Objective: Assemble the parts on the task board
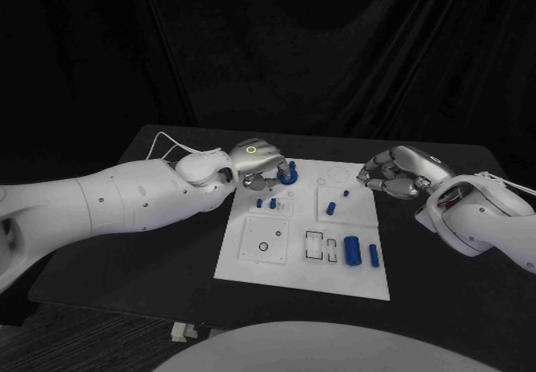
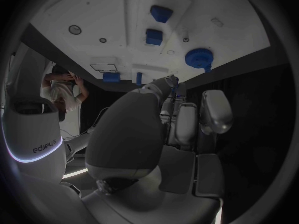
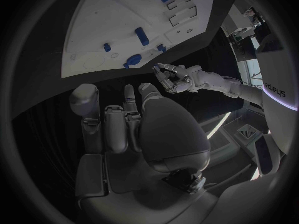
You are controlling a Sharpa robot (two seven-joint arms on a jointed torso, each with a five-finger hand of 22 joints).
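L hand (image 1: 255, 161) at round gear part (image 1: 290, 173), grip unclear; R hand (image 1: 397, 172) curled, empty.

The left robot hand (image 1: 255, 160) blocked the far left corner of the task board (image 1: 305, 277), beside a blue round gear part (image 1: 290, 174). The right robot hand (image 1: 400, 172) hovered off the far right edge. The board's near edge lay open.

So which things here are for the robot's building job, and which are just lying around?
For the job:
- task board
- blue parts
- blue round gear part
- left robot hand
- right robot hand

Just there:
- black table
- white cable
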